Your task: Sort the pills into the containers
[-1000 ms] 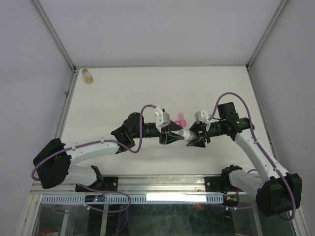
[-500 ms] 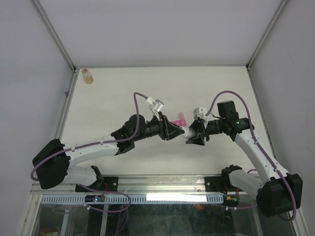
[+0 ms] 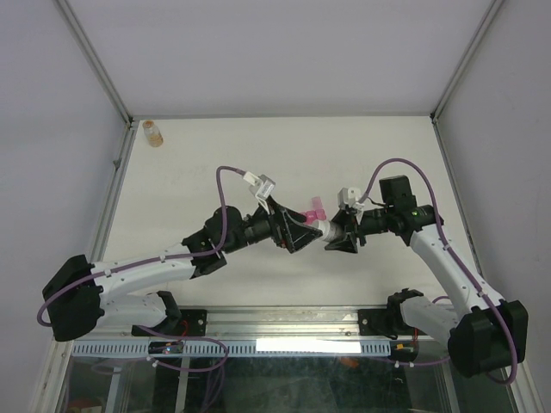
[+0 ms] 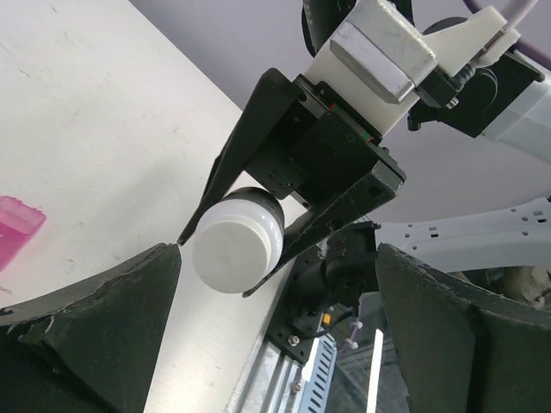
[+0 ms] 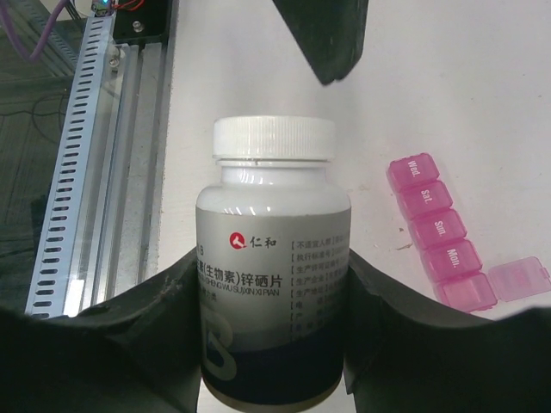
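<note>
Right wrist: my right gripper (image 5: 273, 297) holds the white-capped plastic bottle (image 5: 273, 232); to open it, my wide-open left gripper (image 4: 277, 251) must pinch its cap (image 5: 274, 138).

You see a white bottle (image 5: 274, 258), dark blue at the bottom, with a white cap (image 5: 274, 138). The containers (image 5: 437, 231) are pink.

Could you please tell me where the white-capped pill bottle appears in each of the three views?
Top external: the white-capped plastic pill bottle sits mid-picture.
Left wrist: bottle centre-left, cap facing the camera.
Right wrist: bottle centre foreground, cap towards the top.
Shared landmark: the translucent pink pill organiser, just above it, far left, and right, respectively.
</note>
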Available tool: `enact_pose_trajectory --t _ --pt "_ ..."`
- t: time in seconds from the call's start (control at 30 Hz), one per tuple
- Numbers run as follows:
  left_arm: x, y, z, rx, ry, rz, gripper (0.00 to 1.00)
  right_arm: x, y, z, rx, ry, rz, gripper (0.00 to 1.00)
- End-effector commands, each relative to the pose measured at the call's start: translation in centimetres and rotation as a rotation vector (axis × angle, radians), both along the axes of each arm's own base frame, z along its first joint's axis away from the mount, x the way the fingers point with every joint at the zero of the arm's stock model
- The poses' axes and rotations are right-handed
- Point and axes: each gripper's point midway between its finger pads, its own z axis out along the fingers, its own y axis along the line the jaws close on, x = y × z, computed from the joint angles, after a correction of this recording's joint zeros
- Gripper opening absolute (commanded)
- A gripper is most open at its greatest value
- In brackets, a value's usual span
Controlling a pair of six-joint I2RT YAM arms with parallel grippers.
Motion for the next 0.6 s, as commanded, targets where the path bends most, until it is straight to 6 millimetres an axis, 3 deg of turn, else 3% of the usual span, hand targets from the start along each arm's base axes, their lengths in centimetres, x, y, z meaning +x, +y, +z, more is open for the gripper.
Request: enact_pose_trajectory --t 0.0,0.13,0.3,0.47,0.57 --pt "0.5 2.2 2.1 -0.038 -0.199 0.065 0.99 0.3 0.3 1.5 0.033 -0.064 0.035 0.00" --pt "-1.7 3.6 0.9 0.022 -0.552 -0.057 0.99 -0.3 0.3 1.4 0.051 -0.103 0.068 0.00" --pt "-3.3 3.2 -1.0 0.108 -0.915 -0.200 0.99 -1.0 0.3 0.2 0.069 -0.178 0.125 0.00" --pt "-2.8 1.3 -1.3 0.142 -0.999 -0.287 0.98 -1.3 0.2 -0.6 0.064 -0.241 0.152 0.00" --pt "-1.9 0.0 -1.4 0.167 -0.982 -0.322 0.91 -1.3 0.1 -0.7 0.062 -0.247 0.153 0.00"
